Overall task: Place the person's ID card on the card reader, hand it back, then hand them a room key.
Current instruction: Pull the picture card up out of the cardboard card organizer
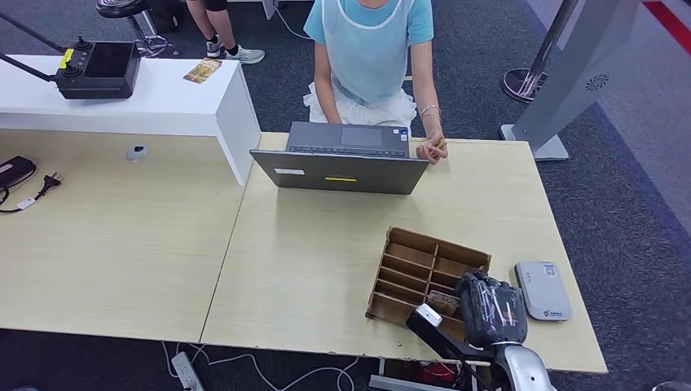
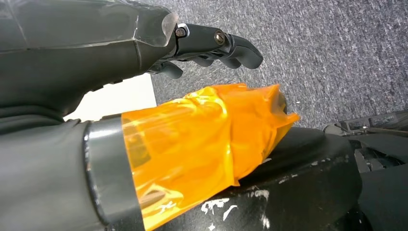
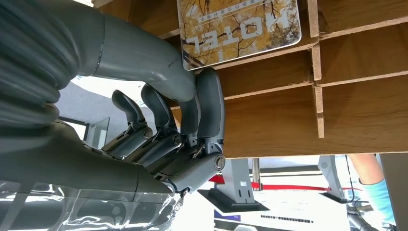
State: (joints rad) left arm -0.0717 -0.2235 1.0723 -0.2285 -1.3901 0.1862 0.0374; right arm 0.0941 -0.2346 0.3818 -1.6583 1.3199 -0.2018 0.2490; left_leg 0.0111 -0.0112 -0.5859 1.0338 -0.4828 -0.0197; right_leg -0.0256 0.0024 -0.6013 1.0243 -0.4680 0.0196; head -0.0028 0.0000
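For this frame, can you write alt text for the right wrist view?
The robot's right hand is closed beside a room key card printed with HOTEL, lying in a compartment of a wooden divider tray. Beyond the tray's edge, a person's light blue sleeve shows.

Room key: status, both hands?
Right hand closed beside the room key in the wooden divider tray, not lifted. Left hand hanging, holding nothing. Card reader beside tray. Nothing blocking.

Mock hotel reception, desk, laptop, card reader
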